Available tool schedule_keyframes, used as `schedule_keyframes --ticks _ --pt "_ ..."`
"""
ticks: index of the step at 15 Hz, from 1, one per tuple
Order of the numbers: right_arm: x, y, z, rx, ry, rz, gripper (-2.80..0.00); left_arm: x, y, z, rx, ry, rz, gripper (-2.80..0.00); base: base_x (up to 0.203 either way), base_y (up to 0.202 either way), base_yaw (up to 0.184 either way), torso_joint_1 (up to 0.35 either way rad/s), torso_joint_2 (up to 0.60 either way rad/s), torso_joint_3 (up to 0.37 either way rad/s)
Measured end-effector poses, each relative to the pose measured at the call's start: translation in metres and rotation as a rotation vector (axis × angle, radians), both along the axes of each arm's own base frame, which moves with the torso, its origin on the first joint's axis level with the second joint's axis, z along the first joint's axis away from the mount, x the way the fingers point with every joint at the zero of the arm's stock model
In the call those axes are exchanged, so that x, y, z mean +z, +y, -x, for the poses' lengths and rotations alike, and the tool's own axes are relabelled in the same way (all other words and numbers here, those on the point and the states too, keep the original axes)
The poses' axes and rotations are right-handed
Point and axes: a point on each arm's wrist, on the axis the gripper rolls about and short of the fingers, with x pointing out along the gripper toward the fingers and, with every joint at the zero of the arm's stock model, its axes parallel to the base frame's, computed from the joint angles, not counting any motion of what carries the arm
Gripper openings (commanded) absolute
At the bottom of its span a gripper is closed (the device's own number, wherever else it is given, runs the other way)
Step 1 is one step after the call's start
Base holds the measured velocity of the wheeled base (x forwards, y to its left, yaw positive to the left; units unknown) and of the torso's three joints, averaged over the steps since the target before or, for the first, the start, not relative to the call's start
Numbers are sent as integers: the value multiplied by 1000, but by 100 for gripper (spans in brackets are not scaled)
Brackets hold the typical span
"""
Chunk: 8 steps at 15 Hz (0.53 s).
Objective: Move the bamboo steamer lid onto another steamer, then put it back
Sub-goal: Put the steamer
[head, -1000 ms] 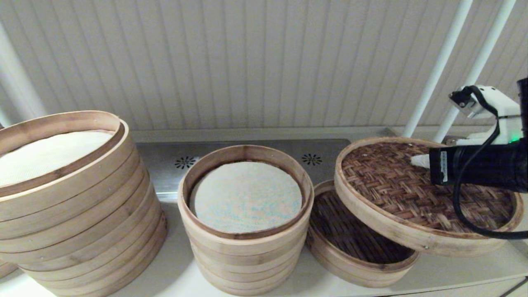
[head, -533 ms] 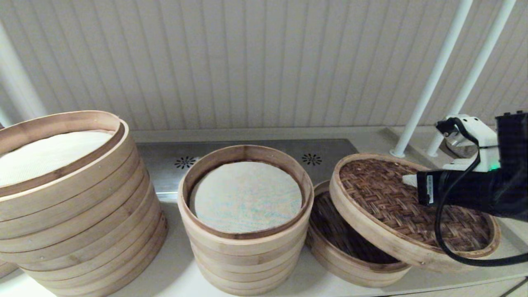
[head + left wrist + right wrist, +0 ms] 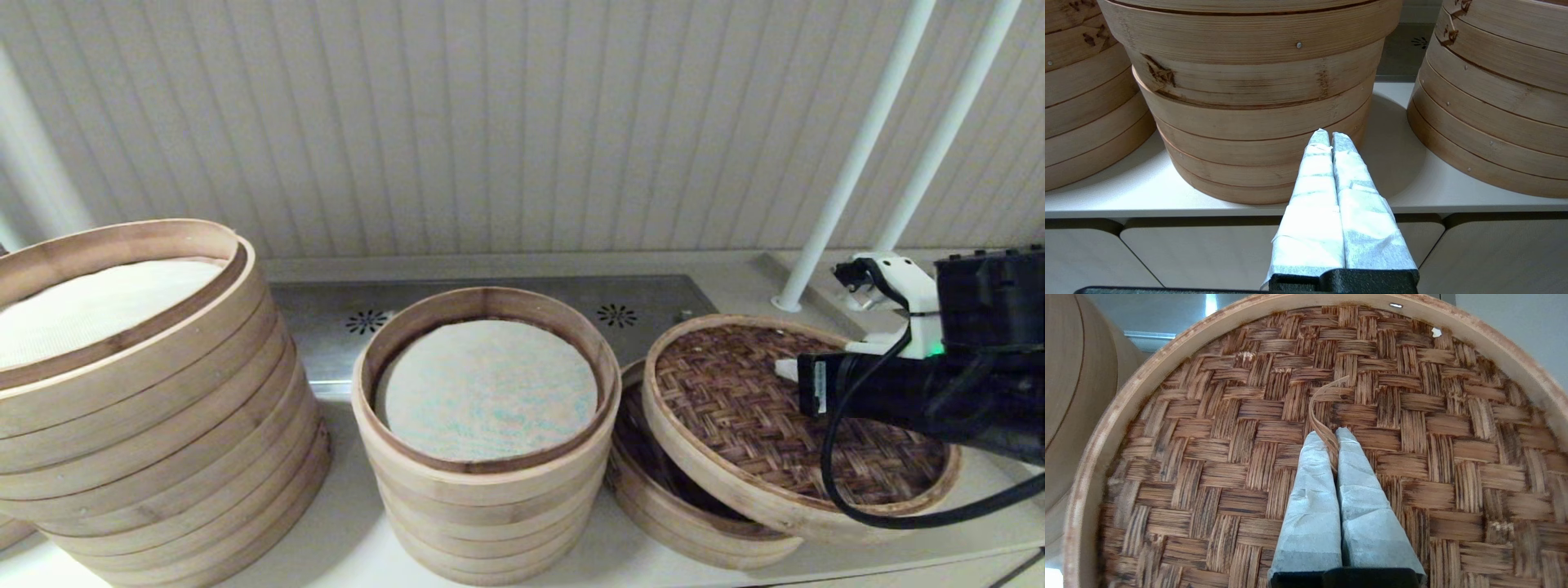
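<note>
Three bamboo pieces line the pale surface [image 3: 343,531] out to the right tool's [image 3: 1333,435] left. Nearest is the low basket [image 3: 694,531], sitting under the lid's left part and mostly covered. Next along is the medium steamer stack [image 3: 482,490], open at the top, its off-white liner [image 3: 488,390] flecked teal. Farthest off is the wide stack [image 3: 155,457] with a plain white cloth [image 3: 90,306] inside. A steel vent panel [image 3: 490,314] runs behind the stacks; two white poles [image 3: 857,155] rise behind the tool against the ribbed wall.

Right tool: taped fingers [image 3: 1310,498] pressed together on a thin curved bamboo strip [image 3: 1321,416] that loops up from the woven top of the bamboo steamer lid [image 3: 784,425]. Lid hangs from that strip right beneath the tool, tilted. Its edge nearest the medium stack sits high, just beside that stack's rim. Its near edge overlaps the low basket's rim; whether it bears on the rim cannot be told. The medium stack stands close by on the side toward which the lid rises.

Left tool [image 3: 1331,136]: low in front of the surface edge, fingers together on nothing, pointing at the base of a bamboo stack [image 3: 1257,122].
</note>
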Motion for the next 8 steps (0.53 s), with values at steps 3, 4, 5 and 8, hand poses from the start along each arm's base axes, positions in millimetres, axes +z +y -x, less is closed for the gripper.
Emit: schedule_keyframes --ticks 3,4,5,8 --pt "-9 3 -6 14 17 -1 -280 0 0 0 0 0 -1 -280 0 0 0 0 0 0" --pt "-12 4 -8 16 26 0 -280 0 0 0 0 0 -1 -280 0 0 0 0 0 0" --pt "-15 5 -10 19 36 1 -280 0 0 0 -1 0 0 -280 0 0 0 0 0 0" --pt "-18 5 -16 22 26 -19 -280 0 0 0 0 0 -1 -280 0 0 0 0 0 0"
